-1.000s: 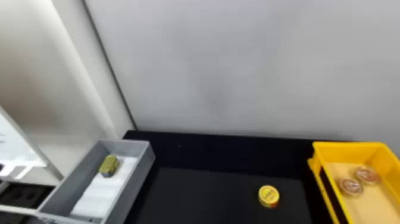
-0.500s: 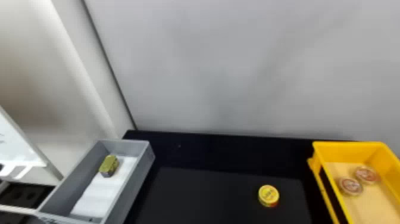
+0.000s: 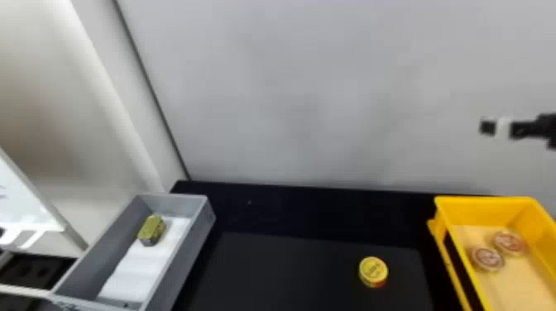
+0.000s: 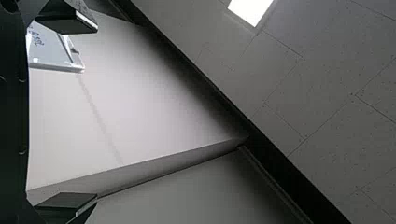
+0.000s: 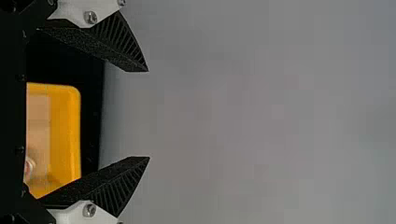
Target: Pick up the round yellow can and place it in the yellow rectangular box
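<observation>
My right gripper (image 3: 488,127) enters the head view from the right edge, high above the yellow box (image 3: 482,201). In the right wrist view, the right gripper (image 5: 148,114) is open with nothing between its fingers, and the yellow box (image 5: 70,130) lies beyond. The round yellow can (image 3: 373,269) rests on the dark table between the two boxes, left of the yellow one and well below the gripper. My left gripper (image 4: 97,114) is open and empty in its wrist view, facing wall and ceiling.
Two round cans (image 3: 488,259) lie inside the yellow box. At the left stands a grey box (image 3: 203,231) holding a small green-gold tin (image 3: 152,230) on white padding. A pale wall (image 3: 314,91) rises behind the dark table (image 3: 289,264).
The right gripper has come into the head view from the right edge. The can and both boxes have stayed in place.
</observation>
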You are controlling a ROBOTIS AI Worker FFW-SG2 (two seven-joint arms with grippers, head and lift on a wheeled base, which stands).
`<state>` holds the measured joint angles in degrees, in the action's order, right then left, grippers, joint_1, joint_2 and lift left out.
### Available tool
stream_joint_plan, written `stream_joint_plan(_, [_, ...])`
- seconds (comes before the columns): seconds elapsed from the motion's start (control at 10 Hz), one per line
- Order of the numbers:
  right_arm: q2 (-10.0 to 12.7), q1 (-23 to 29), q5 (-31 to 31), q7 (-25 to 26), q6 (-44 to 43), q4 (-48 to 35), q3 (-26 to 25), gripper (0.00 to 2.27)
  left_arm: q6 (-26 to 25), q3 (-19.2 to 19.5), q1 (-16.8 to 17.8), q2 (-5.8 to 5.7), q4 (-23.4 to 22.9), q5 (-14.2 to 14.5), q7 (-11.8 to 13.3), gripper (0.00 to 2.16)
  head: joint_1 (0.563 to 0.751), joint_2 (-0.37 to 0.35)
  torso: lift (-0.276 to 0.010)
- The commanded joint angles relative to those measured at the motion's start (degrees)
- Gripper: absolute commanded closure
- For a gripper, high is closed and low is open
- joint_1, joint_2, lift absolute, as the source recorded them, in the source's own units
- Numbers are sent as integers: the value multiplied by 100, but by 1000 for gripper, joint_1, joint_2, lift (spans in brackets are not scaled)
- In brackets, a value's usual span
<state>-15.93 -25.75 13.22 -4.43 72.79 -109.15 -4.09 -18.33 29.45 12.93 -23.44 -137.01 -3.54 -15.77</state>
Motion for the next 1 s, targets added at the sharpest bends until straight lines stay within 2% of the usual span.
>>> stream_joint_plan(0.0, [90, -35, 58, -172, -570, 1194, 584, 125, -14, -149, -36, -3, 52, 3, 3, 24, 621, 223, 0])
stream_joint_plan(0.3, [108, -299, -12, -946, -1335, 2636, 1640, 127, 92, -237, -19, 23, 96, 3, -6, 24, 621, 223, 0])
stream_joint_plan(0.4, [196, -334, -214, -1315, -1546, 2987, 1824, 125, 179, -281, -19, 41, 131, 3, -6, 24, 621, 223, 0])
stream_joint_plan(0.6, [635, -307, -1735, -2678, -2162, 3638, 1745, 127, 408, -325, -36, 93, 210, -41, 90, 12, 621, 223, 0])
stream_joint_plan(0.7, [864, -246, -2438, -3004, -2443, 3787, 1745, 127, 452, -351, -36, 93, 210, -85, 126, 12, 621, 223, 0])
stream_joint_plan(0.9, [951, -246, -2605, -3118, -2918, 4306, 1956, 127, 584, -377, -10, 93, 227, -94, 134, 12, 621, 223, 0])
